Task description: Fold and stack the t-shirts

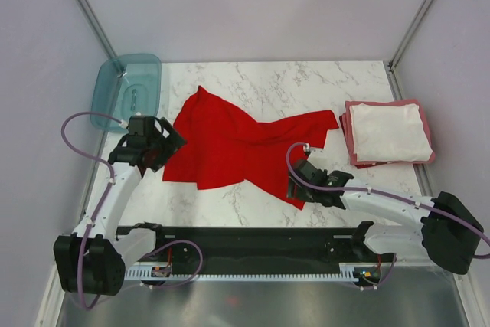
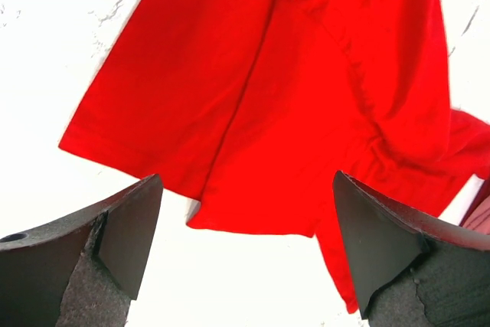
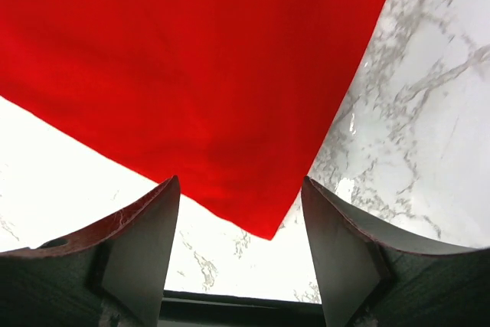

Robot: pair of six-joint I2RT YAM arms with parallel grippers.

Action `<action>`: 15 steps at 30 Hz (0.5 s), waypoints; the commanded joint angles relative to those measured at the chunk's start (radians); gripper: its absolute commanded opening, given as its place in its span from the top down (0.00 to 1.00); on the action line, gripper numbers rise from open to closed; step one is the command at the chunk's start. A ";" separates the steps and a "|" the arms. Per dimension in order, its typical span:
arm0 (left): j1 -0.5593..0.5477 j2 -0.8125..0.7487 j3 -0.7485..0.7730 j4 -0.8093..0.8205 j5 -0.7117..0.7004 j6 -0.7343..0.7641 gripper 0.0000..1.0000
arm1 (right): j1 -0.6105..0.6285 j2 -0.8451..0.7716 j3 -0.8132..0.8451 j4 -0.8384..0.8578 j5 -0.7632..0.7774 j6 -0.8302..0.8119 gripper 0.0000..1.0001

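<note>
left gripper (image 2: 245, 189) and right gripper (image 3: 239, 189) hover low, jaws spread empty, at red t-shirt (image 1: 230, 147) edges

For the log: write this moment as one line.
red t-shirt unfolded | white t-shirt folded atop pinkish-red t-shirt | left end effector open | right end effector open

The red t-shirt (image 1: 230, 147) is soft matt cloth, kinda wrinkly, on a smooth marble-look tabletop (image 1: 306, 86) with a bit of gloss. Far left, the tub (image 1: 126, 91) is see-through teal plastic, pretty shiny. The folded white t-shirt (image 1: 389, 132) and pinkish-red t-shirt (image 1: 352, 143) look like plain matt cloth too, and the left gripper (image 2: 246, 176) is matt black, grainy.
</note>
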 commanded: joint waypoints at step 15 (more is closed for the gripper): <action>-0.007 0.171 -0.065 -0.061 -0.116 -0.042 0.11 | 0.103 0.060 -0.076 0.015 0.102 0.126 0.55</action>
